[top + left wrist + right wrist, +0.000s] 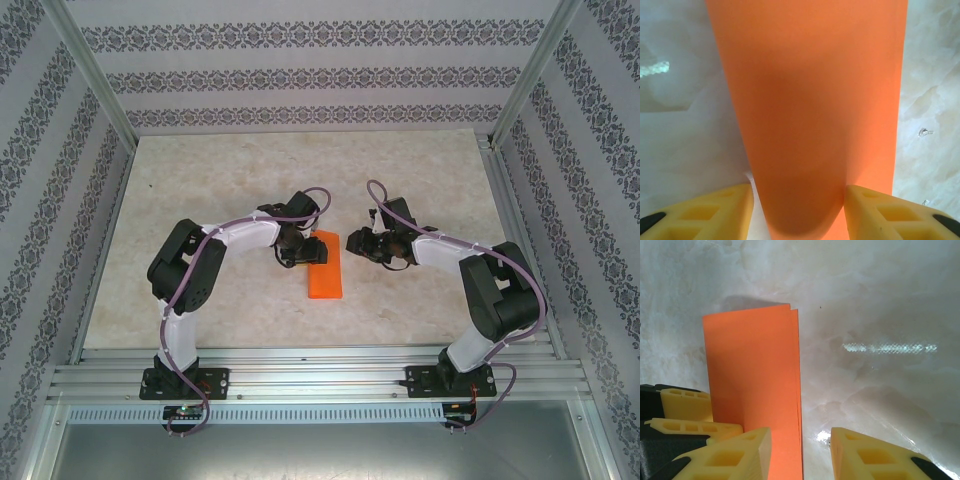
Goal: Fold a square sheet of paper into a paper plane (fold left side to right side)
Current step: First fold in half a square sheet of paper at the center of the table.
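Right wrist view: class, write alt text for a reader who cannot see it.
A bright orange sheet of paper, folded into a tall narrow rectangle, lies flat on a pale marbled table. The right gripper stands open at the bottom, its yellow fingers straddling the paper's right edge.

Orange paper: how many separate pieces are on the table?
1: the folded orange sheet lies on the table, its far end between the jaws of the left gripper, the right gripper beside it. Another could hide under the arms.

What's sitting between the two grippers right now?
The far end of the folded orange sheet, lying on the table; the top view shows the left gripper and right gripper flanking it.
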Robot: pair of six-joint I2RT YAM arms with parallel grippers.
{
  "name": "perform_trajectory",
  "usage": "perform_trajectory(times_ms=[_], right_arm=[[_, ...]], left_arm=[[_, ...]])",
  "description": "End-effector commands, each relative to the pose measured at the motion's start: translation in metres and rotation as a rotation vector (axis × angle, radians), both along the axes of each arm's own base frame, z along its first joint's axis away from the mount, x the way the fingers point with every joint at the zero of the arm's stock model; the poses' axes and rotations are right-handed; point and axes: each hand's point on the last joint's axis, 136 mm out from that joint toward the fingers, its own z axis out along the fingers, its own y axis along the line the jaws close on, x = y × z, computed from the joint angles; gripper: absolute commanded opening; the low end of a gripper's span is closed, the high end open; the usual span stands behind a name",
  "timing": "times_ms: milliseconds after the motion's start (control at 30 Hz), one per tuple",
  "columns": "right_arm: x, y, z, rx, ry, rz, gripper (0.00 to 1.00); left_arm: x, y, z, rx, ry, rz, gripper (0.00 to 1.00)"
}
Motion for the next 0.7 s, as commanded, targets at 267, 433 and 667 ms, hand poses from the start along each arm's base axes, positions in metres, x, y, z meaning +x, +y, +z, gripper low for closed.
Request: perform_trajectory(times_ms=[267, 433, 667], right_arm=[[-0.0026, 0.004, 0.0038, -0.005, -0.02, 0.017, 0.36], [-0.0021, 0.0039, 0.0033, -0.008, -0.02, 0.018, 0.36], [-0.002, 0.0037, 0.003, -0.01, -0.018, 0.017, 0.36]], left_arm=[[-0.0014, -0.0042, -0.003, 0.01, -0.005, -0.046, 0.52], [-0.0032, -0.0035, -0.0026, 0.013, -0.006, -0.064, 0.5], [-0.0037, -0.0068, -0.0025, -0.006, -0.003, -0.076, 0.51]])
